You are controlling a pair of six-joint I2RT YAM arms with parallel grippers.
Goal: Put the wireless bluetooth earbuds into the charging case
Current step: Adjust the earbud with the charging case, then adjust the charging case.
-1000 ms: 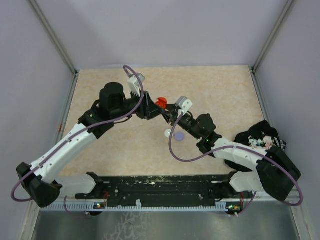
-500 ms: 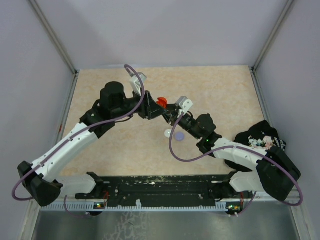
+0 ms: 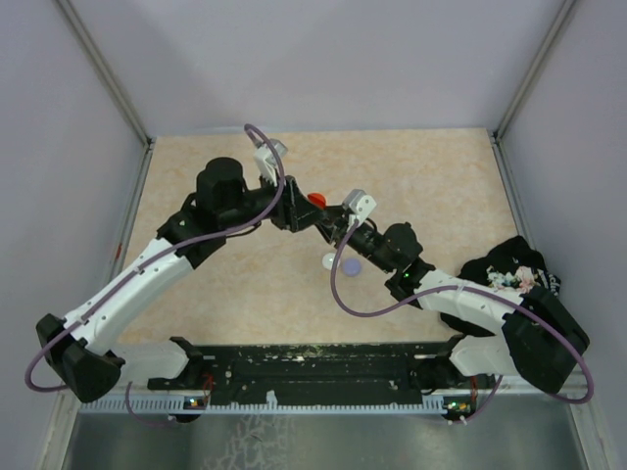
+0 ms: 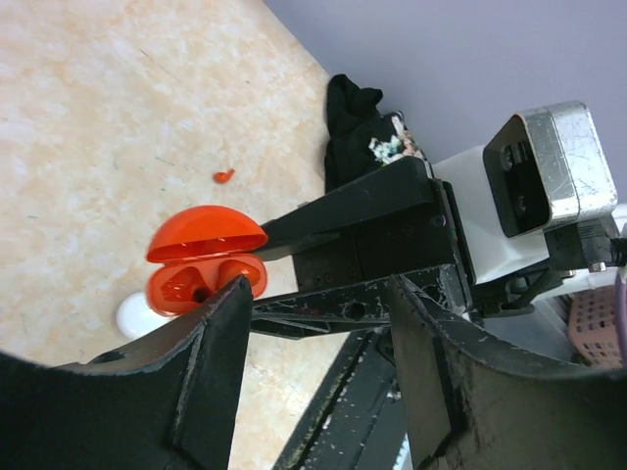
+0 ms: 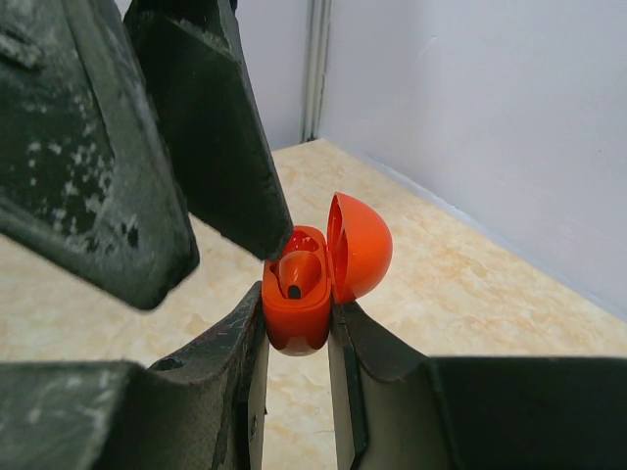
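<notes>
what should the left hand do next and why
Probably draw the left hand away from the red case and head for the loose red earbud lying on the table. The right hand grips the case, lid open, with one seated earbud inside. The left hand is open and empty, so the loose bud looks like the missing piece.

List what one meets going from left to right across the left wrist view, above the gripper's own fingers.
Open red charging case → black cloth heap → silver camera on the right arm. The loose red earbud lies within the case's span, so it is left out.
</notes>
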